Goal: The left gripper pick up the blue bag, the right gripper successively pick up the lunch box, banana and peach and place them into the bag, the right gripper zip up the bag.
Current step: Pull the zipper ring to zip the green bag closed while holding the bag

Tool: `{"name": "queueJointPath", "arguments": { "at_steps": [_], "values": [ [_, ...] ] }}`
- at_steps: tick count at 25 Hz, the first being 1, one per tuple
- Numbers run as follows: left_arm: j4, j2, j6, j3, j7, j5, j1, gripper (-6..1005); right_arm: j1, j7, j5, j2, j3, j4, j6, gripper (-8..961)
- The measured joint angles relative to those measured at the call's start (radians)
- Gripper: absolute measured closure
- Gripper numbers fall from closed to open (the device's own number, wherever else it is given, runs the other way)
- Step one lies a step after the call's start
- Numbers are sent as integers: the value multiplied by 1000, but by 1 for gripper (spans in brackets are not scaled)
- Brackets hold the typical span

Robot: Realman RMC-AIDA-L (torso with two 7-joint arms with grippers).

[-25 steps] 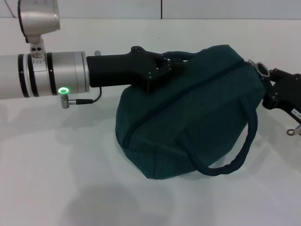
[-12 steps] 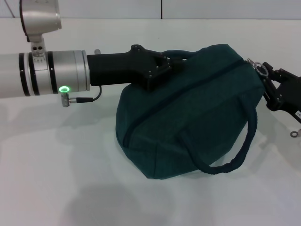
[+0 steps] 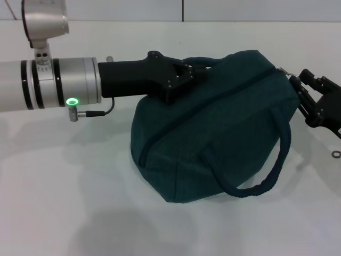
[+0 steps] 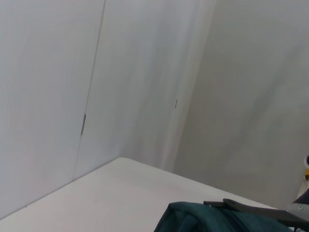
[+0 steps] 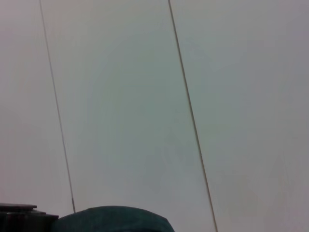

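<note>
Nearest me in the head view, the white tabletop (image 3: pixel 80 213) lies bare at six o'clock. Just beyond it the blue bag (image 3: pixel 213 138) sits at centre, a rounded dark teal bundle resting on the tabletop, its zip line running diagonally from seven o'clock up toward two o'clock. The zip looks closed along the length I can see. One rope handle (image 3: pixel 269 176) hangs loose down the near side, looping from four o'clock toward five.

At three o'clock my right end effector (image 3: pixel 310 92) sits against the bag's end by the metal zip pull (image 3: pixel 290 76); its fingers look spread, not clamped on anything. A small metal ring (image 3: pixel 336 154) below it is part of my right arm.

From nine o'clock my left arm reaches across, and the left end effector (image 3: pixel 187 74) is closed on the bag's far handle (image 3: pixel 205 63) at its top edge, about twelve o'clock.

Both wrist views show only a sliver of teal fabric beneath pale wall panels (image 4: pixel 145 87).
</note>
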Motion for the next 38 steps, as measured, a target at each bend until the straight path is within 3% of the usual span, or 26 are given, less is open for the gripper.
{"name": "queueJointPath", "arguments": {
  "at_steps": [6, 9, 14, 28, 33, 34, 38],
  "values": [
    [0, -1, 0, 0, 0, -1, 4, 973, 0, -4, -4, -2, -5, 0, -32, 633],
    [0, -1, 0, 0, 0, -2, 4, 974, 0, -21, -4, 0, -4, 0, -47, 685],
    [0, -2, 0, 0, 0, -3, 5, 974, 1, -33, -4, 1, 0, -1, -45, 850],
    [-1, -2, 0, 0, 0, -5, 4, 975, -2, -23, -8, -2, -4, -1, -45, 883],
    [-3, -3, 1, 0, 0, -6, 6, 975, 0, 48, -37, -20, -14, 2, -51, 837],
    [-3, -3, 1, 0, -1, -5, 6, 975, 3, 108, -69, -51, -18, 3, -71, 814],
    [-5, -3, 2, 0, -1, -2, 6, 974, 4, 152, -95, -83, -13, 0, -106, 688]
  ]
}}
